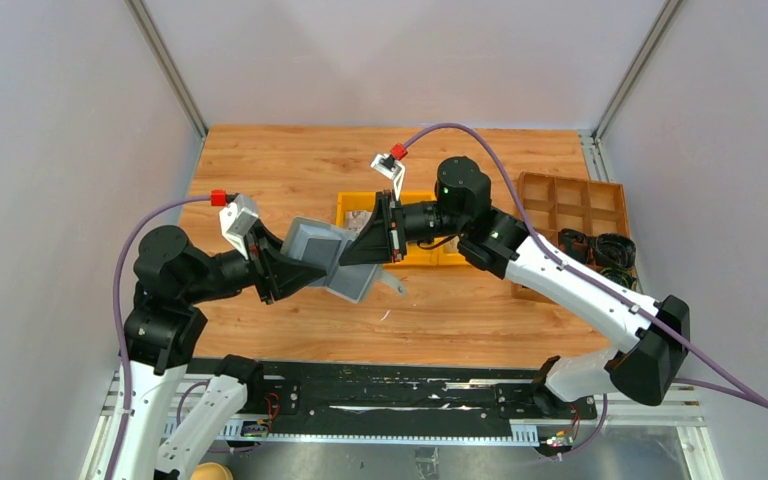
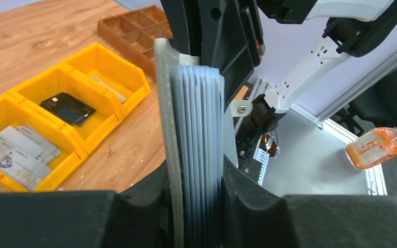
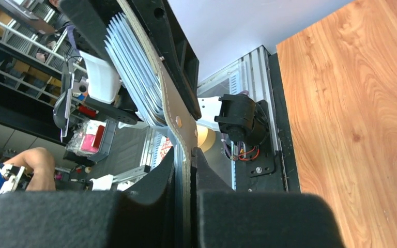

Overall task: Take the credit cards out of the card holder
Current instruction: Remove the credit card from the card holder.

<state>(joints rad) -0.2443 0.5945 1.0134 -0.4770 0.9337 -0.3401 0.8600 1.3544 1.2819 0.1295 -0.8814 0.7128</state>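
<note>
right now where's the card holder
In the top view the card holder is mid-table, clamped between the left gripper and right gripper, just on the near side of the yellow bin tray.

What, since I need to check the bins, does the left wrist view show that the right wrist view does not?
Left wrist only: the yellow bin tray with credit cards in an end compartment, a brown divided tray, an orange bottle. Right wrist only: a metal stud on the holder's cover, a person's arm. Both: the card holder with its fanned sleeves, jaws shut on it.
</note>
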